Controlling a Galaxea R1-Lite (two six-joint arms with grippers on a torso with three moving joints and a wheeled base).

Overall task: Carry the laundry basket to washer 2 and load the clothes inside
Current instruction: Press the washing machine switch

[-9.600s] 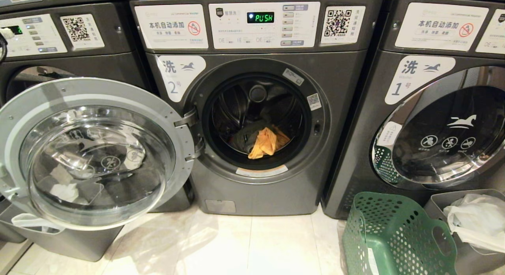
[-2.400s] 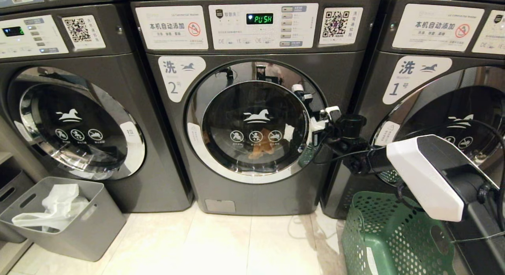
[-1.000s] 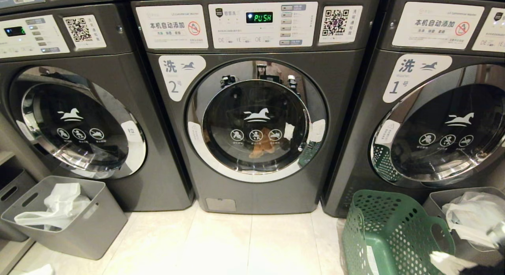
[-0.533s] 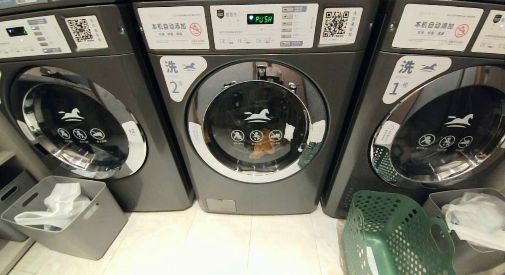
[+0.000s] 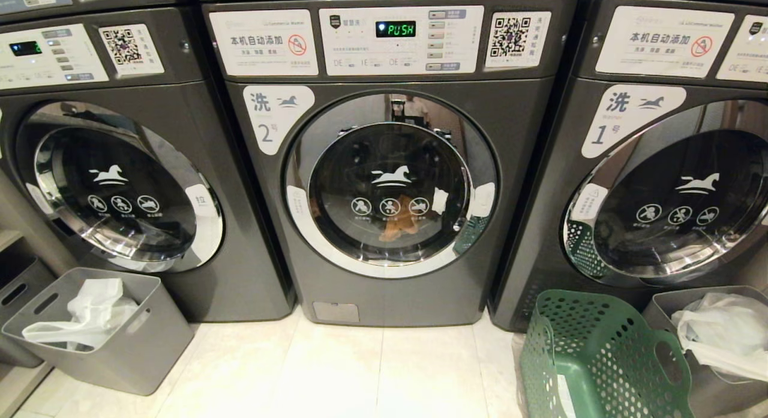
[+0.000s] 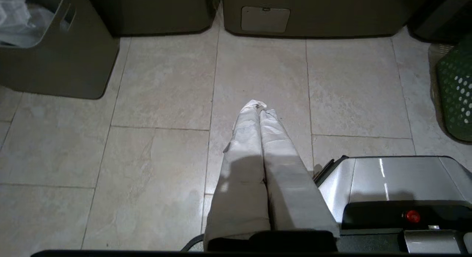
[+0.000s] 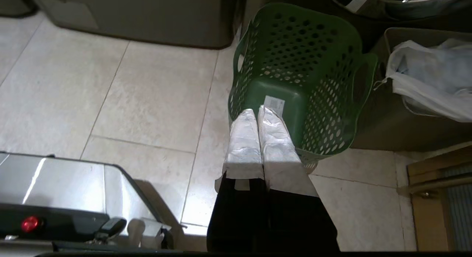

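Head view: washer 2 (image 5: 390,184) has its door shut, clothes (image 5: 401,219) visible through the glass, so we judge loading done. Laundry basket (image 7: 298,76) sits empty just ahead of right gripper (image 7: 258,115), jaws clenched on nothing. Left gripper (image 6: 259,106), also clenched w/ nothing held, points at bare floor (image 6: 162,83); washer well beyond it. We'd park both arms clear of the basket.

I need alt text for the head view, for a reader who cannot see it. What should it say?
Washer 2 stands in the middle of three dark grey machines with its round glass door shut; orange clothes show through the glass. The empty green laundry basket sits on the tiled floor at lower right, before washer 1. A grey bin stands at lower left.
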